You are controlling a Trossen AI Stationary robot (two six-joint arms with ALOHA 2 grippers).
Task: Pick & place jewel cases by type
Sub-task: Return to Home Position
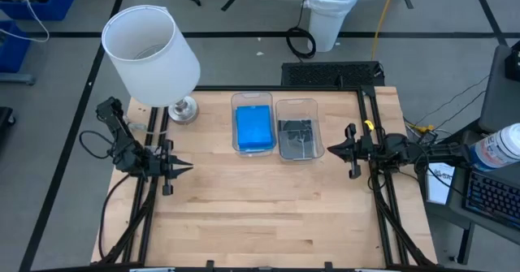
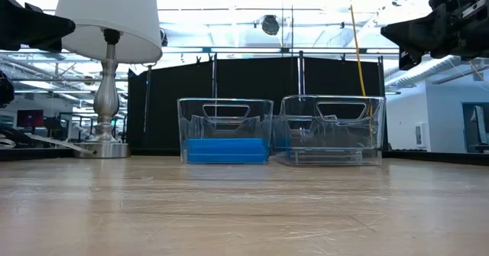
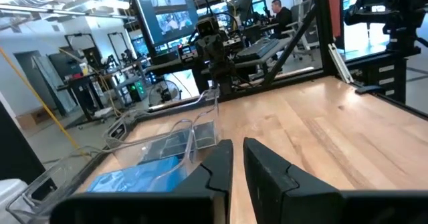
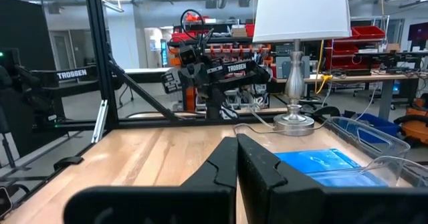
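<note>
Two clear bins stand side by side at the table's far middle. The left bin (image 1: 253, 101) holds bright blue jewel cases (image 1: 253, 127), lying flat on its floor (image 2: 225, 150). The right bin (image 1: 297, 105) holds dark grey jewel cases (image 1: 296, 134), also flat (image 2: 328, 157). My left gripper (image 1: 188, 168) hovers slightly open at the table's left side, pointing right, well clear of the bins (image 3: 237, 150). My right gripper (image 1: 330, 150) hovers shut just right of the right bin, pointing left (image 4: 237, 144). Neither holds anything.
A lamp with a white shade (image 1: 150, 49) stands on a silver base (image 1: 183, 110) at the far left, beside the left bin. Bare wooden table (image 1: 260, 215) spreads across the near half. Black frame rails (image 1: 382, 207) run along both sides.
</note>
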